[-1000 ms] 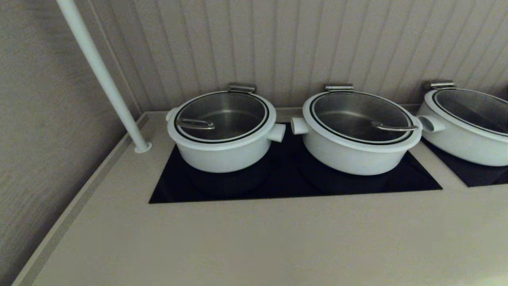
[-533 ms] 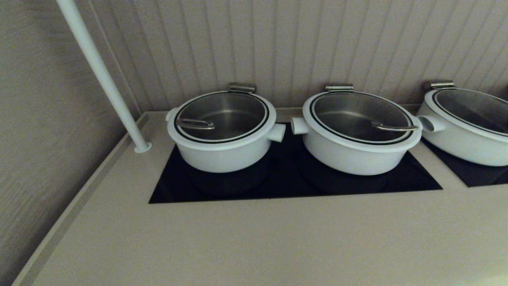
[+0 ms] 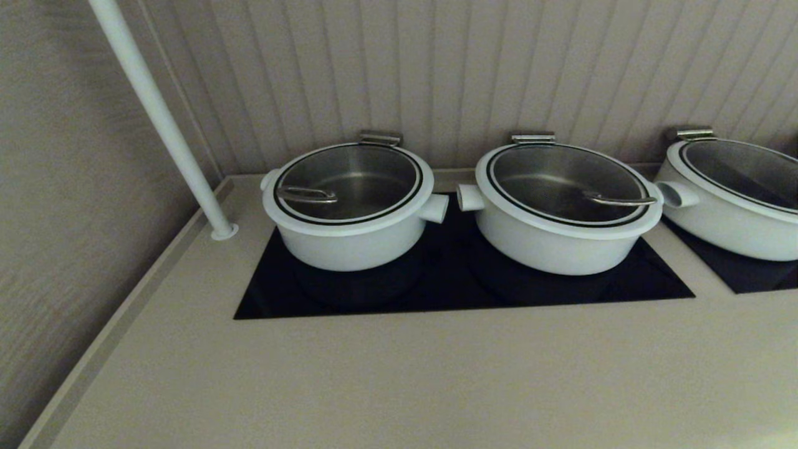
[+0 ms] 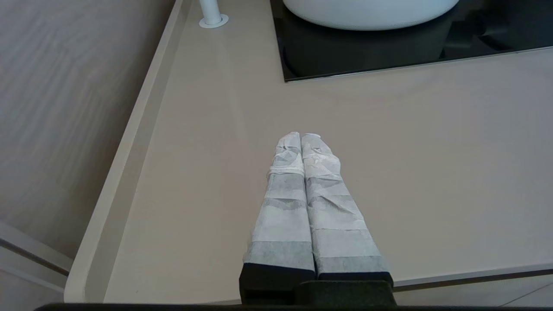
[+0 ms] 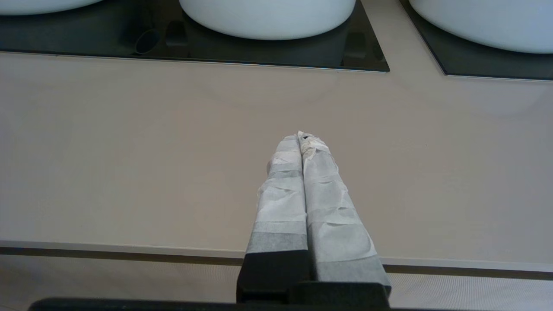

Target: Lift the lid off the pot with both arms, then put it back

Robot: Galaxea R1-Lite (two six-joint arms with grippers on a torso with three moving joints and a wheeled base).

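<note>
The pot [image 3: 349, 240] is the deeper, narrower white one, at the left end of the black hob. Its glass lid [image 3: 349, 182] with white rim, black ring and steel wire handle [image 3: 307, 195] sits closed on it. Neither arm shows in the head view. My left gripper [image 4: 301, 136] is shut and empty over the beige counter near its front edge, with the pot's base [image 4: 367, 13] far ahead. My right gripper [image 5: 301, 137] is shut and empty over the counter near its front edge, facing the middle pot's base [image 5: 268, 17].
Two wider white lidded pots stand to the right, one in the middle [image 3: 564, 209] and one at the far right [image 3: 732, 196]. A white pole [image 3: 162, 121] rises from the counter's back left corner. A raised lip [image 3: 118, 324] runs along the counter's left edge.
</note>
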